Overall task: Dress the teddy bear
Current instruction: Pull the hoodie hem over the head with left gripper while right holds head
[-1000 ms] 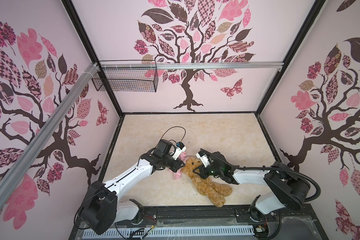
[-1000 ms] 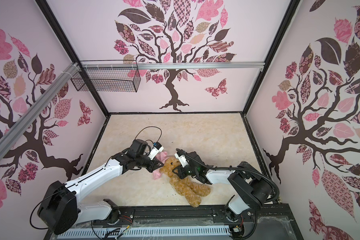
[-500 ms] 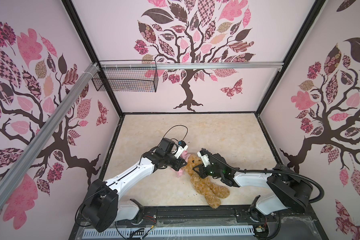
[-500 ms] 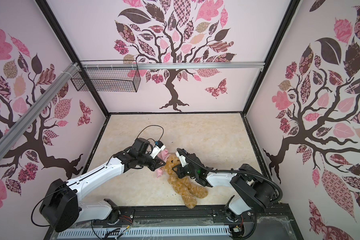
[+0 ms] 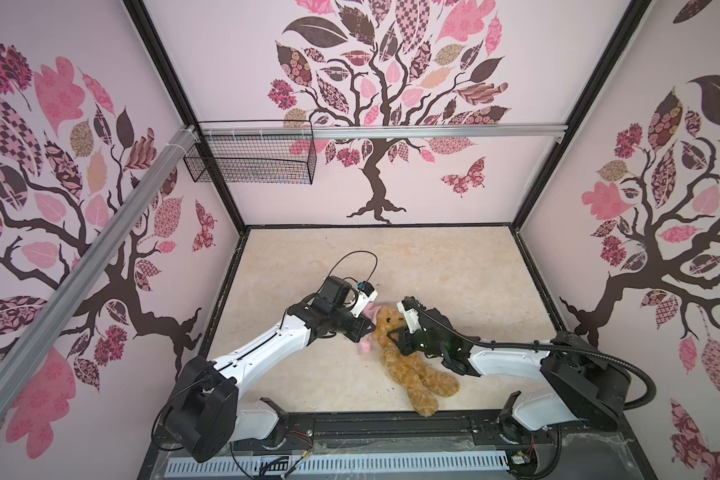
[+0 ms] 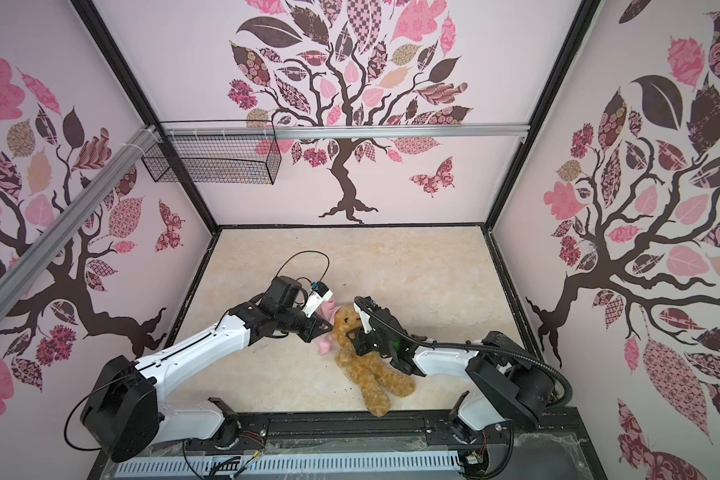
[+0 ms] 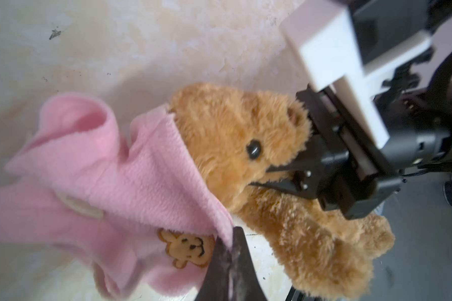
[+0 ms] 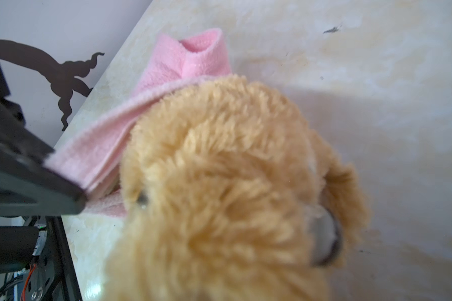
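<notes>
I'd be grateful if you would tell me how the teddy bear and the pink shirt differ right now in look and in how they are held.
The teddy bear is shaggy golden-brown and stuffed; the pink shirt is short-napped fleece, limp and crumpled. The right gripper is closed on the teddy bear below its muzzle; the left gripper pinches the pink shirt's hem. Both are soft, and the hem lies against the bear's head.

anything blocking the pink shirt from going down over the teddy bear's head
Yes. The right gripper is clamped on the teddy bear at its throat, just below the head, likely in the path of the pink shirt. The left gripper holds the shirt's hem against the head.
</notes>
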`<state>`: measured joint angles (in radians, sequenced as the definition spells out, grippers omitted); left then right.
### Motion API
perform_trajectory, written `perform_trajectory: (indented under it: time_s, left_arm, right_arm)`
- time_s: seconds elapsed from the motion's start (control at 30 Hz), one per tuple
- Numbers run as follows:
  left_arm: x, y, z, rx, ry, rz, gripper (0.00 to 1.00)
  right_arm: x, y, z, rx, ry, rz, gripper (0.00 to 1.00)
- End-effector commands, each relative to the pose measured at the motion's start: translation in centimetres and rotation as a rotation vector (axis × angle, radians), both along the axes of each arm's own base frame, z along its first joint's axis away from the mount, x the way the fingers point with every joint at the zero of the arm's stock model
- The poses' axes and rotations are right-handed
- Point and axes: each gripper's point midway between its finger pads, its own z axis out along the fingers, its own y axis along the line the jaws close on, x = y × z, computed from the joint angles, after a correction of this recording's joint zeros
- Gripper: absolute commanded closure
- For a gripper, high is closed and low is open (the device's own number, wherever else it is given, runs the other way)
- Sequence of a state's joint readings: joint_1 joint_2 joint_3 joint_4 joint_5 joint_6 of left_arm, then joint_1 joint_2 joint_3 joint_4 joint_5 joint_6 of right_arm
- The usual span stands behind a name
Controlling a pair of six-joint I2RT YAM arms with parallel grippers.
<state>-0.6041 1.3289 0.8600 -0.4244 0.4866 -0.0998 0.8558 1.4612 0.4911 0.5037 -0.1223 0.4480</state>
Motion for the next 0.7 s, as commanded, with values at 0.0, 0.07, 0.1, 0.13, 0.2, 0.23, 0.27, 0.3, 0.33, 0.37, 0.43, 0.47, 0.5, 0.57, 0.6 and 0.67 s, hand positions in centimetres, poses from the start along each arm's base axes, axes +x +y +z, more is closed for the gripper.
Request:
perform_trajectory:
  time_s: [0.0,0.07,0.1,0.13,0.2,0.23,0.27,0.3,0.33,0.37,0.43,0.47,0.5,0.57,0.6,0.67]
  left_arm:
    - [1.5,-2.2,3.9,-0.122,-0.045,0.001,0.98]
    - [2.1,-2.6,4.3,-0.138,-0.039,0.02,0.97]
    - [2.5,-2.8,4.6,-0.144,-0.041,0.027,0.97]
    - [2.8,-3.0,4.7,-0.146,-0.038,0.034,0.97]
    - [3.2,-3.3,4.8,-0.154,-0.03,0.041,0.96]
    - [3.4,-3.5,4.8,-0.158,-0.024,0.047,0.96]
    - [3.6,-3.7,4.9,-0.165,-0.015,0.049,0.96]
    - [3.6,-3.9,5.0,-0.175,-0.006,0.045,0.96]
    - [3.5,-4.2,5.1,-0.187,0.006,0.041,0.96]
    - [3.4,-4.5,5.2,-0.2,0.018,0.035,0.95]
    - [2.9,-5.0,5.5,-0.222,0.027,0.011,0.94]
    - [2.5,-5.2,5.5,-0.228,0.029,-0.008,0.94]
    - [2.2,-5.5,5.6,-0.234,0.031,-0.025,0.93]
    - [1.4,-5.9,5.7,-0.25,0.048,-0.061,0.92]
    - [1.1,-6.0,5.7,-0.257,0.061,-0.072,0.92]
    - [0.5,-6.2,5.6,-0.267,0.091,-0.095,0.9]
  right_arm:
    - [-0.7,2.0,0.7,0.016,-0.052,0.06,0.87]
    - [-1.6,2.6,0.6,0.032,-0.057,0.107,0.87]
    - [-2.0,2.8,0.7,0.044,-0.068,0.131,0.87]
    - [-2.4,2.9,0.7,0.05,-0.075,0.15,0.87]
    - [-2.9,3.1,0.9,0.064,-0.092,0.18,0.87]
    - [-3.2,3.2,1.0,0.071,-0.103,0.199,0.86]
    - [-3.3,3.3,1.1,0.079,-0.11,0.209,0.86]
    - [-3.5,3.3,1.3,0.089,-0.123,0.222,0.86]
    - [-3.7,3.3,1.5,0.097,-0.134,0.234,0.86]
    - [-3.8,3.4,1.7,0.104,-0.142,0.244,0.85]
    - [-4.0,3.5,2.1,0.119,-0.168,0.26,0.84]
    - [-4.0,3.5,2.3,0.122,-0.18,0.265,0.84]
    - [-4.0,3.6,2.5,0.128,-0.192,0.269,0.84]
    - [-3.9,3.7,2.9,0.139,-0.215,0.272,0.83]
    - [-3.8,3.7,3.1,0.144,-0.225,0.273,0.83]
    - [-3.7,3.7,3.7,0.152,-0.255,0.277,0.83]
